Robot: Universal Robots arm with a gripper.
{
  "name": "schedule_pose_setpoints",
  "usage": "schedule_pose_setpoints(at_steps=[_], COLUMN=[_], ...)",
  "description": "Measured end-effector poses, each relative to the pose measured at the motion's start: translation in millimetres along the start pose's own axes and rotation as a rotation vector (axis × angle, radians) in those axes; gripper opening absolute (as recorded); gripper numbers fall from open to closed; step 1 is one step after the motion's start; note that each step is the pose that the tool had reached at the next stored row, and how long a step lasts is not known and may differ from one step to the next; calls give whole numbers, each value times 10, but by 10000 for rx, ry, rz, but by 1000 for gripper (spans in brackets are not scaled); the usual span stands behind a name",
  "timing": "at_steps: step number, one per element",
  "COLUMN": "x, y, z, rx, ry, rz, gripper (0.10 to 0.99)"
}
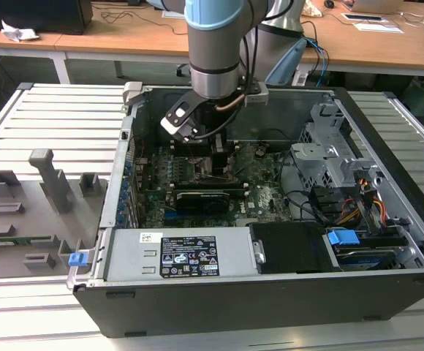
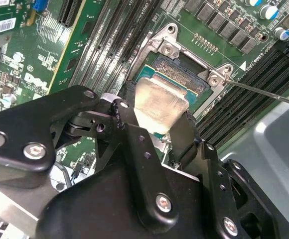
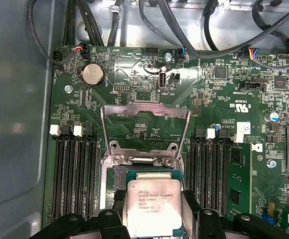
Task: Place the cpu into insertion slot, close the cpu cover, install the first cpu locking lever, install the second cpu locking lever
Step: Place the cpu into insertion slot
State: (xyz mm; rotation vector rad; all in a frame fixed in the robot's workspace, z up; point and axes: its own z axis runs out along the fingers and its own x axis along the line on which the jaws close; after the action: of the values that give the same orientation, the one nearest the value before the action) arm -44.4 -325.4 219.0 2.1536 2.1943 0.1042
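Observation:
My gripper [image 2: 157, 117] is shut on the cpu [image 2: 159, 99], a small square chip with a silver-grey face, gripped by two opposite edges between the black fingers [image 2: 187, 132]. The chip sits tilted just over the insertion slot [image 2: 184, 74], whose dark pin field [image 3: 118, 179] shows beside it. The cpu cover [image 3: 144, 110], a thin grey metal frame, stands swung up and open behind the socket. A thin wire locking lever [image 2: 264, 93] sticks out from the socket's corner. In the exterior view the gripper [image 1: 212, 157] reaches down into the open computer case.
Long black memory slots [image 3: 72, 174] flank the socket on both sides. Cables [image 3: 194, 30] hang along the board's edge. A long black card [image 1: 201, 197], a power supply [image 1: 186, 256] and a drive cage [image 1: 336, 153] crowd the case. A grey fixture tray [image 1: 29, 212] lies on the exterior view's left.

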Motion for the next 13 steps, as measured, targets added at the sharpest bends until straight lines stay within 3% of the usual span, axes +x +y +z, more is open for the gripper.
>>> schedule_pose_setpoints(at_steps=[13], x=[27], y=[-27], z=[62], rx=[-1], ry=[-27], rz=[292], gripper=[525])
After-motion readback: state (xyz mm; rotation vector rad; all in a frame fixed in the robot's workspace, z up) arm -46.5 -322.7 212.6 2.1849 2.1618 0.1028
